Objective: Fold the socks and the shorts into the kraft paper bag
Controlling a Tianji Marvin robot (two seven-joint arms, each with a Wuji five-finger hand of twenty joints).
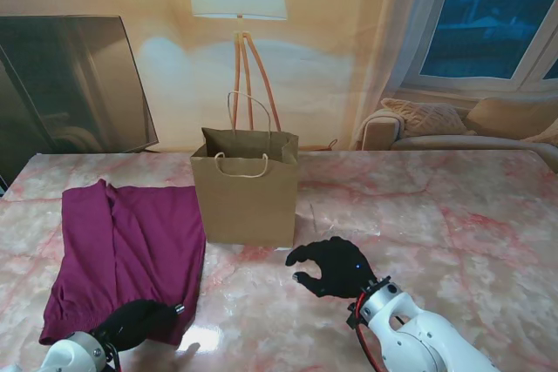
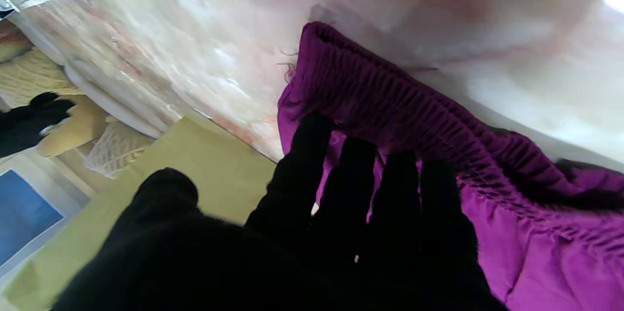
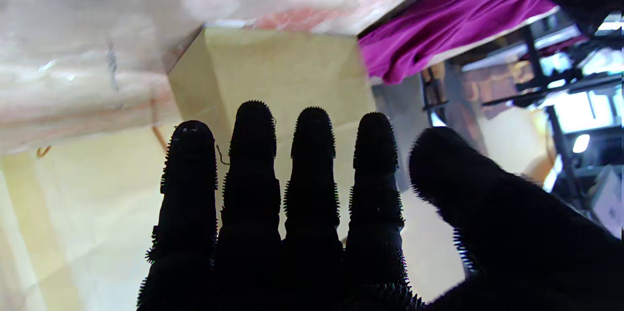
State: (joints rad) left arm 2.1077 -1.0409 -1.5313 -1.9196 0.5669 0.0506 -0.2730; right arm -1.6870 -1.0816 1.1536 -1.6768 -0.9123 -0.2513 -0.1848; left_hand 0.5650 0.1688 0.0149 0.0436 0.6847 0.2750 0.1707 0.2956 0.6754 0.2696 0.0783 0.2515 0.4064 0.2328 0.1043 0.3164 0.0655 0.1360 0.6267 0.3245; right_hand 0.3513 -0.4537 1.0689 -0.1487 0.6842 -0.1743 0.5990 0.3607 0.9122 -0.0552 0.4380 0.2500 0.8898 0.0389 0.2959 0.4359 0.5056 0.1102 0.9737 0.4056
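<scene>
One pair of purple shorts (image 1: 126,250) lies flat at the left of the frame, with one upright kraft paper bag (image 1: 247,193) just beside it at centre. At lower left, the left hand (image 1: 135,323) rests its fingers (image 2: 351,174) on the shorts' waistband; whether it grips is unclear. At lower centre, the right hand (image 1: 336,266) hovers unclenched and empty before the bag, bare marble table (image 1: 453,224) stretching right.

Glossy marble table (image 1: 453,215), matt cloth shorts (image 1: 131,241)

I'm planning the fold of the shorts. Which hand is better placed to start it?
Left. The left hand already lies at the near waistband edge of the shorts, fingers on the fabric. The right hand hangs open in front of the kraft paper bag, apart from the shorts.
</scene>
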